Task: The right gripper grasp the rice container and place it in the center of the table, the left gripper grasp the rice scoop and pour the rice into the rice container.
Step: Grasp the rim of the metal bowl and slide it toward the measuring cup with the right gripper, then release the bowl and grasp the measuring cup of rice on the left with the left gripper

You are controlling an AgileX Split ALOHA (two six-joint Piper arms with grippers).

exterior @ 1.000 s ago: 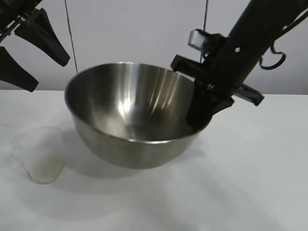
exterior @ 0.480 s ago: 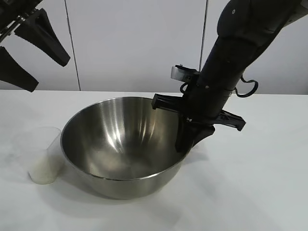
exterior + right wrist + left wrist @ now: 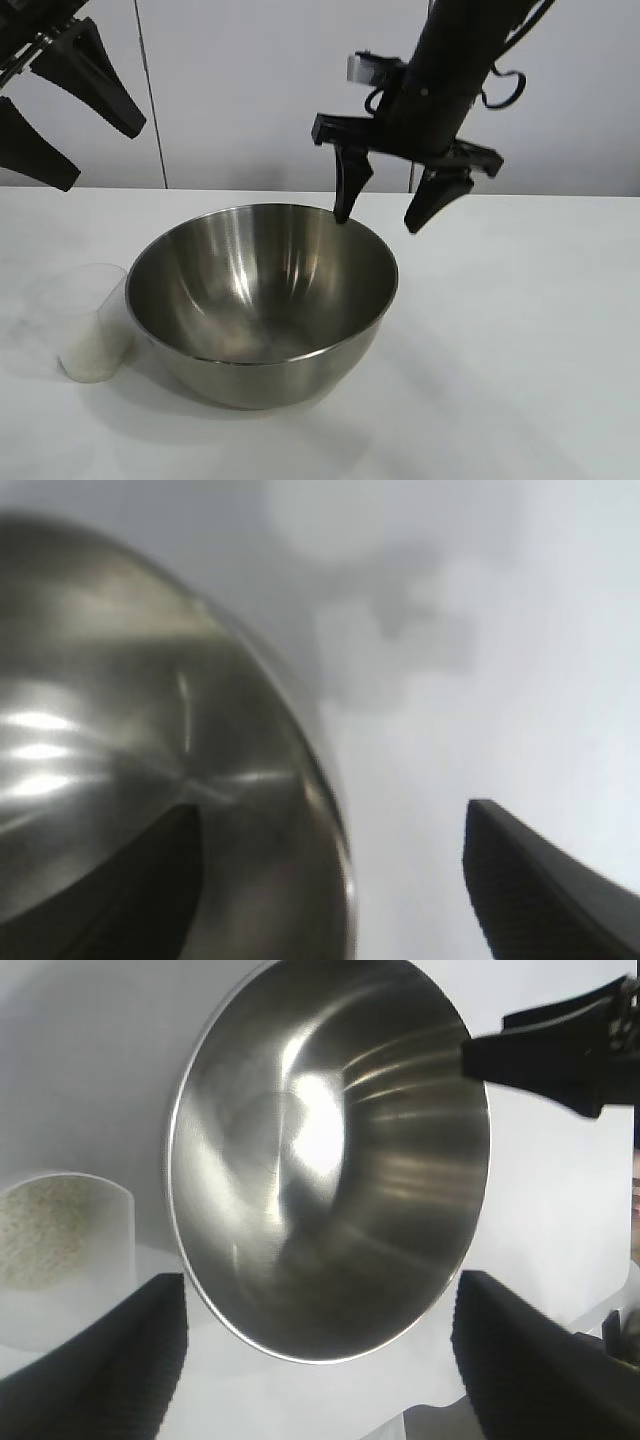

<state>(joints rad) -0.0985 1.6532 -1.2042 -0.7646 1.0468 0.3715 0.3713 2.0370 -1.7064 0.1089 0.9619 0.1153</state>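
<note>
The rice container (image 3: 260, 300), a big shiny steel bowl, stands upright and empty on the white table (image 3: 520, 350) near the middle. My right gripper (image 3: 377, 222) hangs open just above its far right rim, one finger over the inside and one outside, touching nothing. The right wrist view shows that rim (image 3: 325, 810) between the spread fingers. The rice scoop (image 3: 95, 325), a clear plastic cup, stands beside the bowl's left side with rice (image 3: 40, 1230) in it. My left gripper (image 3: 98, 155) is open, high at the far left, holding nothing.
A pale panelled wall runs behind the table. Bare tabletop lies to the right of the bowl and in front of it. In the left wrist view the right gripper's finger (image 3: 560, 1055) reaches over the bowl's (image 3: 330, 1160) far edge.
The right gripper set the bowl down on the table, then opened and rose off the rim. The bowl now stands next to the cup. The left gripper has not moved.
</note>
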